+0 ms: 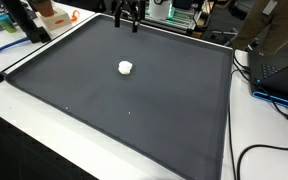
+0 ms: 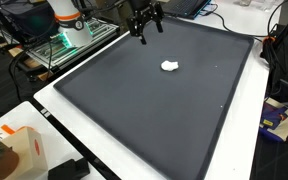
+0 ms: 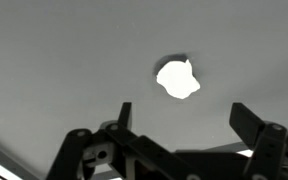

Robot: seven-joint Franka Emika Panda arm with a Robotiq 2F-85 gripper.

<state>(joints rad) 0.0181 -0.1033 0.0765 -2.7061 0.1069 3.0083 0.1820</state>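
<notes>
The gripper [image 1: 130, 22] hangs over the black mat [image 1: 144, 115], with its jaws spread wide and holding nothing. In the wrist view, the 2 fingers [image 3: 124, 112] stand apart with bare mat between them. 1 small white lump [image 1: 126, 68] lies on the mat, well apart from the gripper. In the wrist view, the lump [image 3: 178, 78] appears beyond the fingertips. The mat rests on a white table [image 1: 269, 135].
</notes>
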